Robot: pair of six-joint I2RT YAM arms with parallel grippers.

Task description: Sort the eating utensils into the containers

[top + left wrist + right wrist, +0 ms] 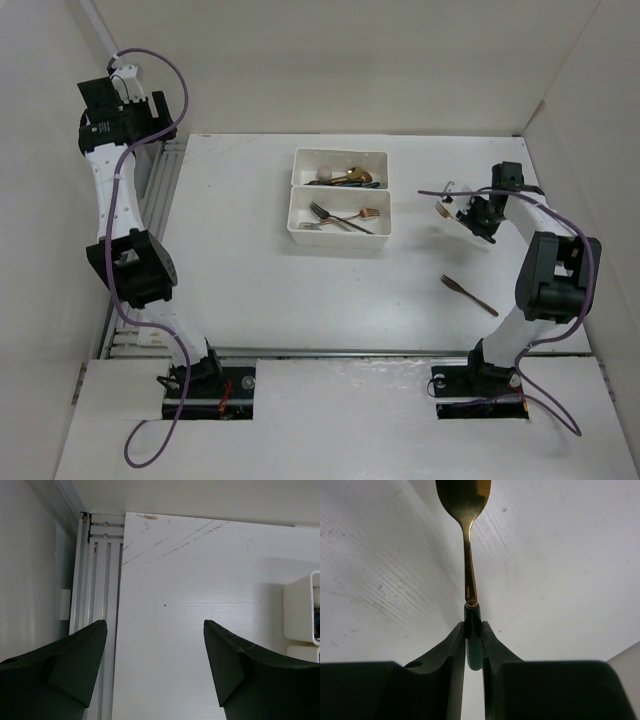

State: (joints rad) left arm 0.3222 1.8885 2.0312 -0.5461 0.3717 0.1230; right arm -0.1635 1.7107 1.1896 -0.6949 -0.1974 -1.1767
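The right gripper [472,625] is clamped on the dark green handle of a slim gold utensil [468,570], probably a fork, which points to 12 o'clock off the fingertips. From above, the joined white plastic trays [292,205] lie at its 9 o'clock. The left gripper [155,625] gapes apart, farther off.

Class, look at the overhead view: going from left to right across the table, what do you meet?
Left arm → joined white trays → gold fork → right gripper holding it. The loose copper utensil on the table overlaps those last two sideways, so it is left out.
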